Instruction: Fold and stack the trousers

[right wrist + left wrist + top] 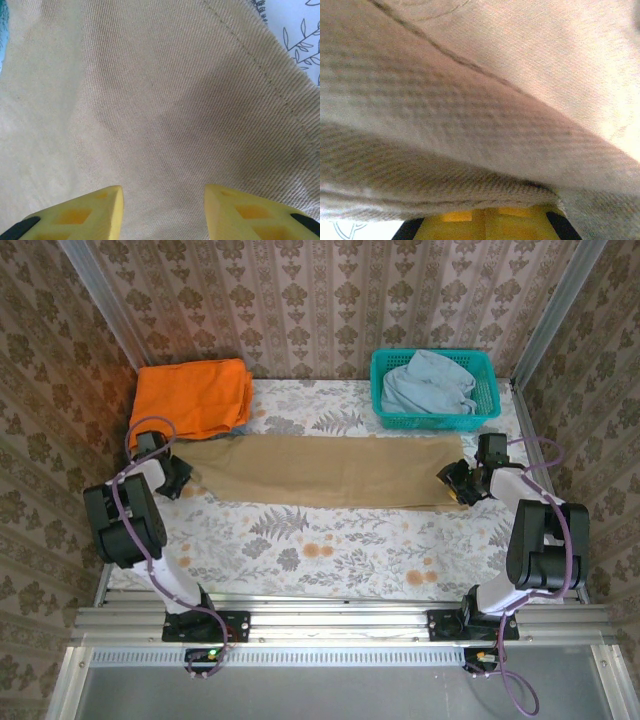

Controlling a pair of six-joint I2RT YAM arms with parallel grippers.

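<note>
The tan trousers (320,472) lie stretched out in a long strip across the middle of the table. My left gripper (183,478) sits at their left end. In the left wrist view the cloth (470,125) bunches in thick layers right over the yellow jaws of the left gripper (485,215), which is shut on the trousers' edge. My right gripper (452,481) is at the right end. In the right wrist view the right gripper (164,200) is open, its yellow fingers (95,210) apart just above the flat trousers (150,100), gripping nothing.
A folded orange garment (192,398) lies at the back left, close behind the left gripper. At the back right a teal basket (490,410) holds a pale blue garment (428,382). The floral tablecloth (330,550) spreads in front of the trousers. Wallpapered walls close in three sides.
</note>
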